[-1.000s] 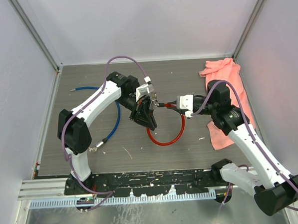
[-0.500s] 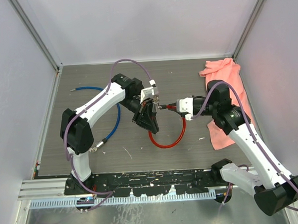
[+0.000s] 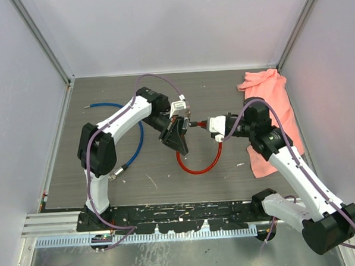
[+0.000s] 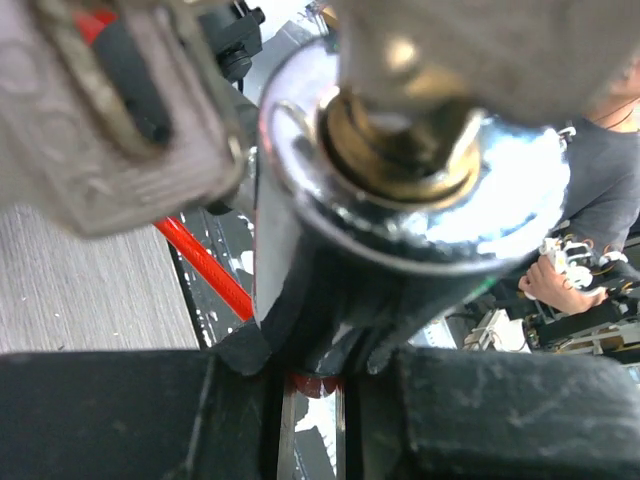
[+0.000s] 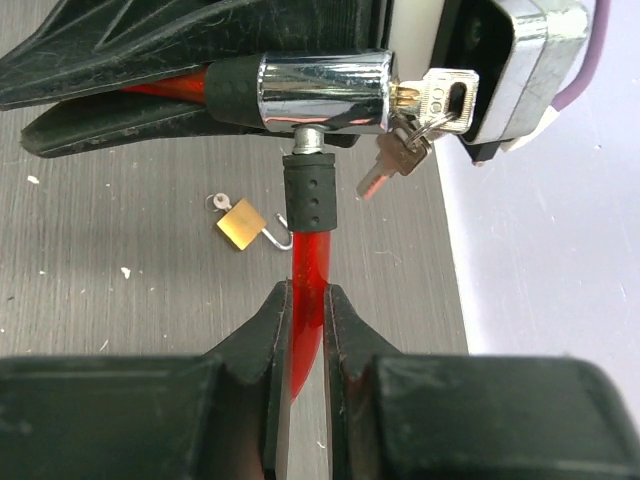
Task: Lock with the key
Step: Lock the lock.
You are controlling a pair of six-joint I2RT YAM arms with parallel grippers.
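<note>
Fingers [image 5: 252, 335] of the right gripper [image 5: 306, 318] are pinched on the red cable [image 5: 308, 268]. Just beyond them its black tip [image 5: 308, 195] is met by the chrome lock [image 5: 322, 92], clamped in the left gripper [image 4: 315, 385], with the key [image 5: 440, 98] seated at its right end.

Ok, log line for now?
left tool shut on lock | right tool shut on red cable | key in lock
</note>
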